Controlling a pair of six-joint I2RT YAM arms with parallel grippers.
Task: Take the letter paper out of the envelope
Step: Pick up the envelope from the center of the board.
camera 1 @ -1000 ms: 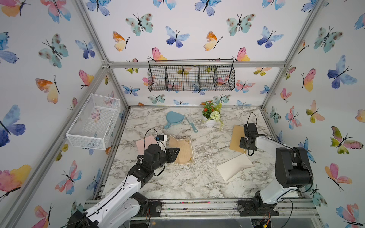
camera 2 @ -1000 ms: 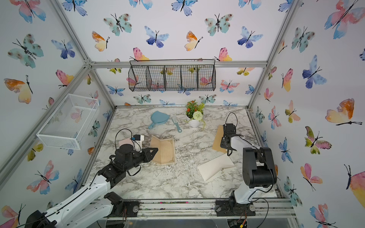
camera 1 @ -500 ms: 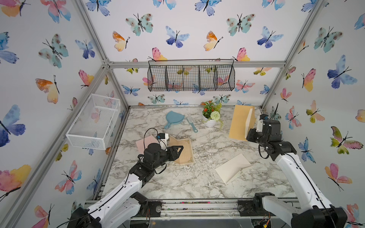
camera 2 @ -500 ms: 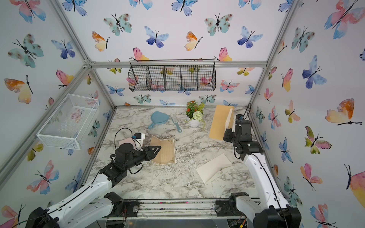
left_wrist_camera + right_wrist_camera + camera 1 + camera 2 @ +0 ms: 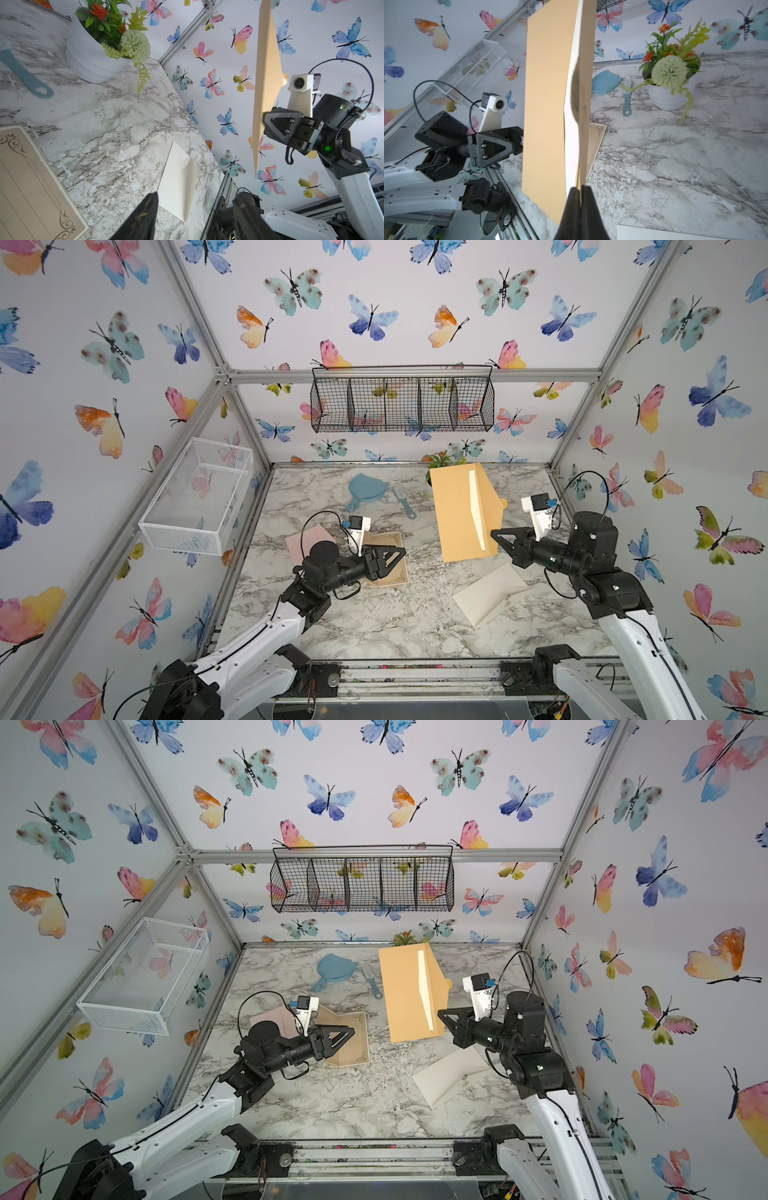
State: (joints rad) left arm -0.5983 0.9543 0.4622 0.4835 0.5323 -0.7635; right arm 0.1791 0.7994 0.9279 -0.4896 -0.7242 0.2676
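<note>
Up over the right side of the marble table (image 5: 374, 626), our right gripper (image 5: 494, 537) is clamped shut on the near right corner of the tan paper envelope (image 5: 457, 514), held clear of the surface, long axis running near to far, flap open. A pale flat strip (image 5: 477, 510), likely the letter paper, shows at its mouth. Our left gripper (image 5: 399, 553), jaws apart, hovers to its left, over a decorated sheet (image 5: 392, 578).
</note>
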